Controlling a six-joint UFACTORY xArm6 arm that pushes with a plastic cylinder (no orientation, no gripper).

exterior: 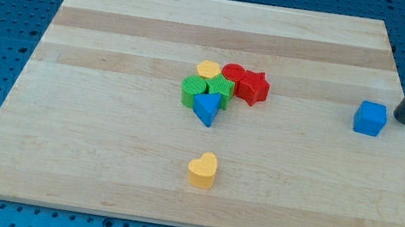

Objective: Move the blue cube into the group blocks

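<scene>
light: bright, even; shadows: soft, short under blocks; focus: sharp; glare: none

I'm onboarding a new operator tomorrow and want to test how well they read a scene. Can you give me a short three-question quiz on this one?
1. True or false: my tip is touching the blue cube.
2. Which block lies alone near the view's bottom? A) the yellow heart B) the red star C) the blue triangle
3. Fill in: to reach the group, the blue cube must travel toward the view's ____.

Key:
1. False. A narrow gap of board shows between them; my tip stands to the cube's right in the view.
2. A. The star and triangle sit in the cluster with the green blocks.
3. Left.
</scene>
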